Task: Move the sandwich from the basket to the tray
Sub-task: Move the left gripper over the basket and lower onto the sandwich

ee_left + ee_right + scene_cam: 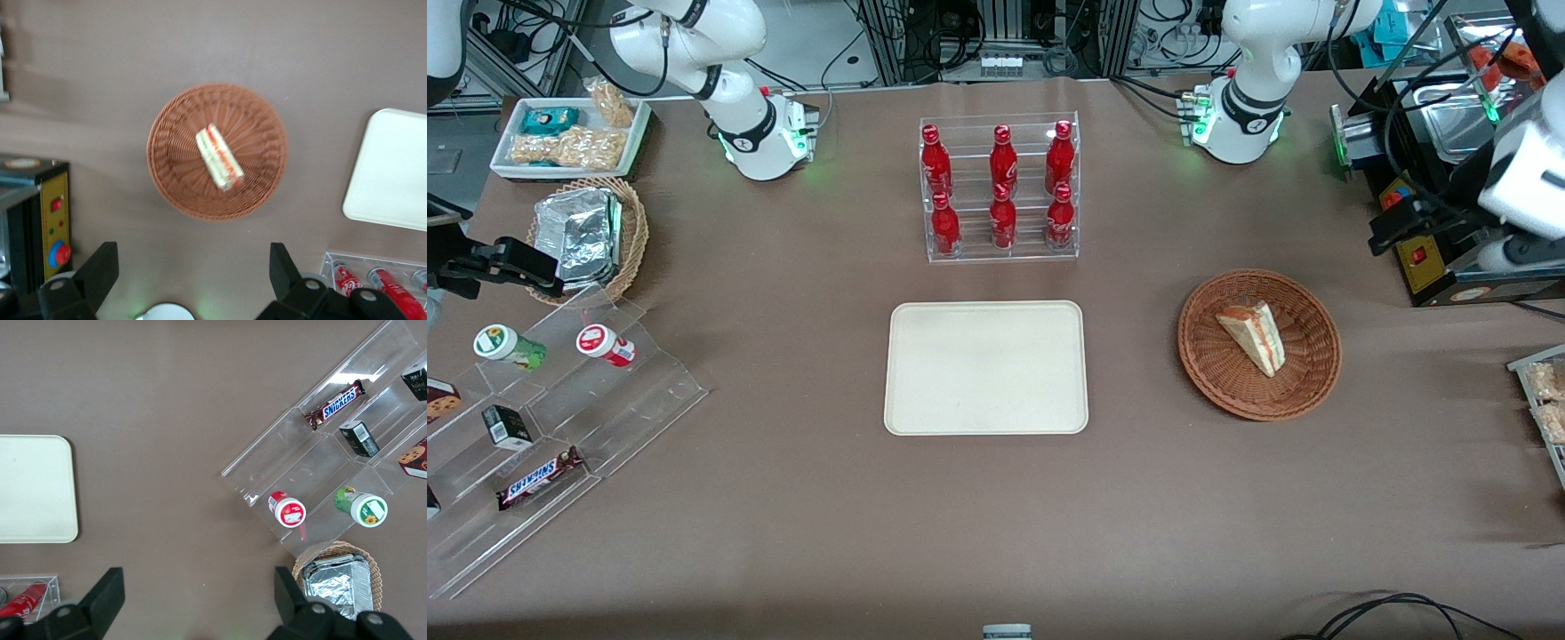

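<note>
The sandwich (1254,334), a white bread wedge with red-orange and green filling, lies in the round reddish-brown wicker basket (1206,356). The cream tray (985,367) lies flat on the table beside the basket, toward the parked arm's end, with nothing on it. My left gripper (1385,235) hangs high above the table, beside the basket at the working arm's end. In the left wrist view the gripper (193,275) is open and empty, well above the sandwich (219,157), the basket (175,175) and the tray (393,170).
A clear rack of red bottles (1000,188) stands farther from the front camera than the tray. A black box with a yellow panel (1427,262) sits close under my gripper. A tan basket of foil packs (587,236) and a stepped acrylic snack stand (543,418) are at the parked arm's end.
</note>
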